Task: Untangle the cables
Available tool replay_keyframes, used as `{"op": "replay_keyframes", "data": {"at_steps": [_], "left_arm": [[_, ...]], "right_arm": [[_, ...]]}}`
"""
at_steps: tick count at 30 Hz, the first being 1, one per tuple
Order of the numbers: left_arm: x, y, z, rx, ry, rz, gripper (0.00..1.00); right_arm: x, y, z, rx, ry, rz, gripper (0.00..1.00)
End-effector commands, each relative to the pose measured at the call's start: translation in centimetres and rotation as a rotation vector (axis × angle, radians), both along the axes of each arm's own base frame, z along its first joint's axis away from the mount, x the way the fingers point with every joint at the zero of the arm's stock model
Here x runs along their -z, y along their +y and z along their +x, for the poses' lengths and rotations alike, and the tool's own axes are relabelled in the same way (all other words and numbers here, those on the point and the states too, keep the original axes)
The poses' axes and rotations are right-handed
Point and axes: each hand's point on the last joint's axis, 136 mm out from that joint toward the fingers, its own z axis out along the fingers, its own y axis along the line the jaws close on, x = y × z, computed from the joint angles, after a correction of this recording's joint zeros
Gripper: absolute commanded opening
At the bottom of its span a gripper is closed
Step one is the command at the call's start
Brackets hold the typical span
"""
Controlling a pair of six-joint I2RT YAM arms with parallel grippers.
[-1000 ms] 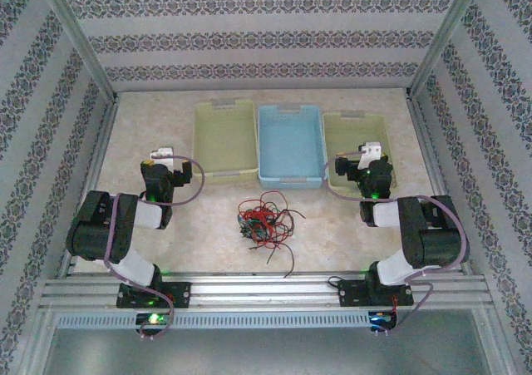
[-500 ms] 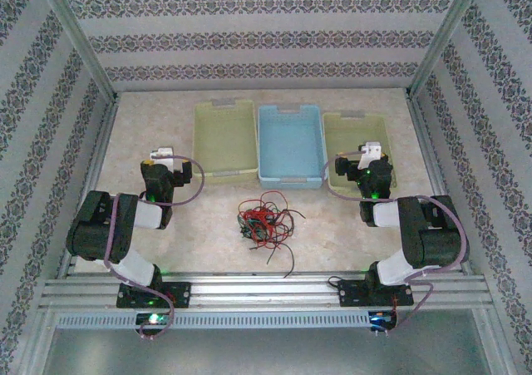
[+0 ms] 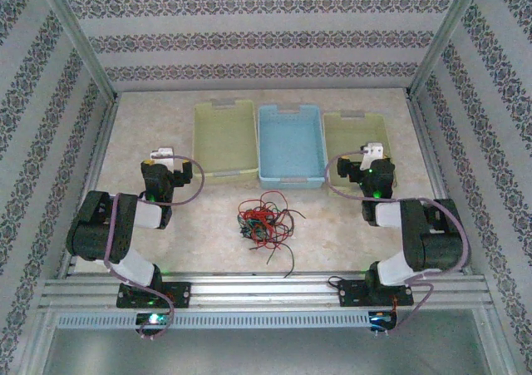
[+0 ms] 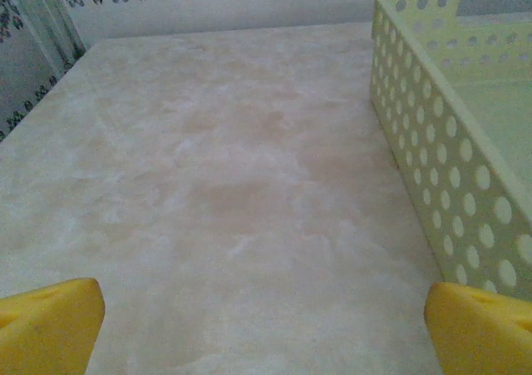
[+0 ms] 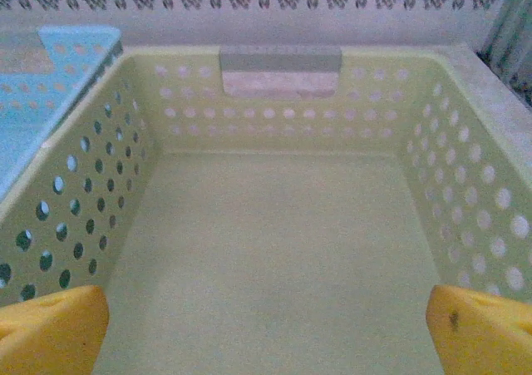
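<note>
The cables (image 3: 266,223), thin red, teal and black wires, lie in one tangled heap on the table between the two arms, with a black strand trailing toward the near edge. My left gripper (image 3: 163,155) sits at the left, beside the left yellow-green bin, well apart from the heap. Its yellow fingertips (image 4: 50,321) stand wide apart over bare table, so it is open. My right gripper (image 3: 373,152) hovers over the right yellow-green bin (image 5: 274,250), open, with nothing between its fingertips (image 5: 482,329).
Three perforated bins stand in a row at the back: a yellow-green one (image 3: 224,138), a blue one (image 3: 290,145) and the right yellow-green one (image 3: 349,138). Patterned walls enclose the table. A metal rail (image 3: 266,292) runs along the near edge.
The right arm has shifted slightly to the right and its wrist cable loop has moved. The left arm and the heap of cables have not moved.
</note>
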Motion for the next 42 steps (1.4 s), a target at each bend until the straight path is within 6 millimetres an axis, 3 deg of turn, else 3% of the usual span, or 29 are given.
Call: {"op": "replay_keyframes", "data": {"at_steps": [1, 3, 6, 8, 10, 13, 16, 18, 21, 26, 28, 32, 42], "left_arm": [[-2.3, 0.2, 0.6, -0.027, 0.045, -0.003, 0.99], [-4.3, 1.5, 0.4, -0.139, 0.166, -0.044, 0.99], [-6.9, 1.9, -0.5, -0.234, 0.148, -0.065, 0.99], [-7.5, 2.1, -2.1, -0.304, 0.122, -0.153, 0.99], [-7.4, 0.7, -3.5, -0.287, 0.153, -0.231, 0.99], [-6.8, -4.5, -5.7, -0.156, 0.217, -0.29, 0.99], [-5.5, -11.7, -7.7, 0.072, 0.279, -0.404, 0.99], [-4.3, -16.3, -9.1, 0.215, 0.334, -0.459, 0.99], [-2.8, -20.7, -10.8, 0.32, 0.383, -0.369, 0.99], [-2.0, -25.5, -12.5, 0.484, 0.458, -0.21, 0.99], [-1.8, -26.3, -13.0, 0.525, 0.486, -0.183, 0.99], [-1.6, -26.2, -13.4, 0.541, 0.505, -0.157, 0.99], [0.8, -25.6, -14.6, 0.548, 0.576, -0.137, 0.95]], "right_arm": [[-3.9, -0.4, -0.7, 0.08, 0.013, 0.003, 0.98], [-6.1, 0.5, -2.2, 0.072, 0.03, -0.03, 0.98], [-9.4, 1.1, -4.5, 0.115, 0.002, -0.015, 0.98], [-10.9, 1.8, -6.1, 0.101, 0.01, 0.04, 0.96], [-12.2, 4.0, -7.8, 0.021, 0.02, 0.077, 0.94], [-12.2, 8.6, -10.5, -0.16, 0.116, 0.083, 0.92], [-10.0, 13.9, -13.3, -0.357, 0.26, 0.057, 0.89], [-8.0, 17.0, -14.8, -0.46, 0.352, 0.069, 0.75], [-5.2, 19.7, -15.6, -0.509, 0.44, 0.134, 0.51], [-3.3, 22.2, -15.2, -0.535, 0.501, 0.157, 0.45], [-2.7, 22.9, -14.9, -0.551, 0.519, 0.15, 0.42], [-1.8, 24.4, -14.5, -0.595, 0.557, 0.149, 0.32], [1.2, 26.5, -12.3, -0.584, 0.607, 0.134, 0.33]]}}
